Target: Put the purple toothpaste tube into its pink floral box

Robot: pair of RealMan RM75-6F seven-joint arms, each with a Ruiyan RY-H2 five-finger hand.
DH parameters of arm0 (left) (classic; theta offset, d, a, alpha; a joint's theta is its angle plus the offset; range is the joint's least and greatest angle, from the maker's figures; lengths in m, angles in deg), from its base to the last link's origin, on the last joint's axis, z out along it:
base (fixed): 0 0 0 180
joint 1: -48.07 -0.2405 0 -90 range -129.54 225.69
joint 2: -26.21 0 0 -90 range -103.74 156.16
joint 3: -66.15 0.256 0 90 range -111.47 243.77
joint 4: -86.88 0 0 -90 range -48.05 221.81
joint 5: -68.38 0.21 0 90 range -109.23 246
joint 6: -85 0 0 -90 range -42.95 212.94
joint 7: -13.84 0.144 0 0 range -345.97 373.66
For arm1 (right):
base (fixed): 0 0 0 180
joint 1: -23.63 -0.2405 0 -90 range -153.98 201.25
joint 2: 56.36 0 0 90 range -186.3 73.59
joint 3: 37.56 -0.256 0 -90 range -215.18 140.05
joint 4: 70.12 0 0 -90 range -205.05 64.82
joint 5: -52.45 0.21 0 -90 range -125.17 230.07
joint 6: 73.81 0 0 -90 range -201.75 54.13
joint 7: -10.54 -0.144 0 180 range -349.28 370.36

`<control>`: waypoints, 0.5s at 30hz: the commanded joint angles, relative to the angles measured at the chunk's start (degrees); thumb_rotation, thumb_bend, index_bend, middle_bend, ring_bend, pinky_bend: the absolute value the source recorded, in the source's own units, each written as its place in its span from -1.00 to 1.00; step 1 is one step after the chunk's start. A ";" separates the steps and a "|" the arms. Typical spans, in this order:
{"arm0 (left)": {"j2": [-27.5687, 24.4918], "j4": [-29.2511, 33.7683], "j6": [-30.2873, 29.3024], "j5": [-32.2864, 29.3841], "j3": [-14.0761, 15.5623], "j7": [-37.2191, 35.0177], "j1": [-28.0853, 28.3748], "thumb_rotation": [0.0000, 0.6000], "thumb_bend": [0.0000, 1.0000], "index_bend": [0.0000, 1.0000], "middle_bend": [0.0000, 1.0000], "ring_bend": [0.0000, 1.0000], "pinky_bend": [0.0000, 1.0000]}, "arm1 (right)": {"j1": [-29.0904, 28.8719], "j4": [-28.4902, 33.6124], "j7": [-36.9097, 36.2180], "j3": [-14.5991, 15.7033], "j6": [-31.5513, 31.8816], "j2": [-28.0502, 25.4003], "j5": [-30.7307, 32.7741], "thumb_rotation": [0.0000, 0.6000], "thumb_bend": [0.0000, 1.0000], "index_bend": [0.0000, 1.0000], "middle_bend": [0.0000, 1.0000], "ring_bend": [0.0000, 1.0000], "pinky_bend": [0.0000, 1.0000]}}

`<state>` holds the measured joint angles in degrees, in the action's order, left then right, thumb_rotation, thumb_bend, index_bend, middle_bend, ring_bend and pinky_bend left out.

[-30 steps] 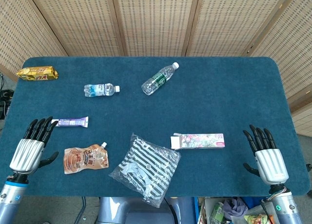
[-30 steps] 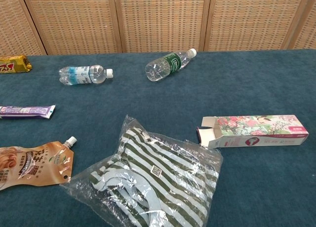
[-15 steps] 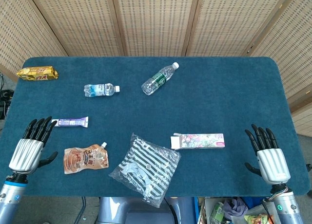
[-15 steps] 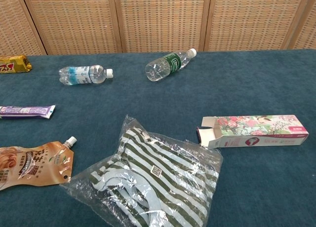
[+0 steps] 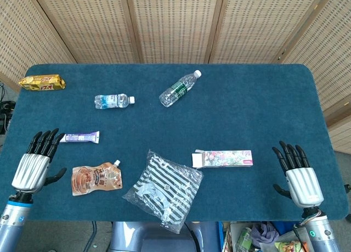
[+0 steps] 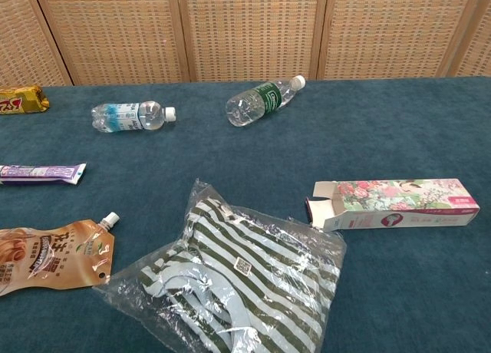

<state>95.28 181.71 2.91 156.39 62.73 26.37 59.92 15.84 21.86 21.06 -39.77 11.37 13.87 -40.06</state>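
Purple toothpaste tube (image 5: 81, 137) lies flat just beyond the left hand (image 5: 34, 167) fingertips, untouched. Pink floral box (image 5: 223, 158) (flap end open) lies well inward of the right hand (image 5: 299, 178). Both hands spread, holding nothing.

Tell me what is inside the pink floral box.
The pink floral box lies with its left flap open, showing only a dark opening. The interior is hidden. The purple toothpaste tube lies apart, far left.
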 commanded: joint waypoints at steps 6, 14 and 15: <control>-0.47 -4.32 6.35 -5.75 -3.60 -0.85 3.90 1.00 -0.46 -0.80 -0.92 -0.97 -0.70 | -0.13 -0.01 0.17 -0.01 -0.14 0.28 -0.02 1.00 -0.94 -0.91 -1.00 -1.00 -1.00; -0.75 -11.07 17.22 -11.99 -6.09 -4.14 9.58 1.00 -0.46 -0.57 -0.61 -0.66 -0.49 | -0.25 -0.29 -0.09 -0.09 -0.33 0.46 0.19 1.00 -0.94 -0.91 -1.00 -1.00 -1.00; -0.74 -11.74 18.44 -12.55 -6.33 -4.47 10.28 1.00 -0.46 -0.55 -0.60 -0.64 -0.48 | -0.26 -0.32 -0.04 -0.07 -0.41 0.50 0.24 1.00 -0.94 -0.91 -1.00 -1.00 -1.00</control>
<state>94.61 171.69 19.17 145.40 57.22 22.99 68.52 15.59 21.55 21.00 -39.84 10.98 14.36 -39.85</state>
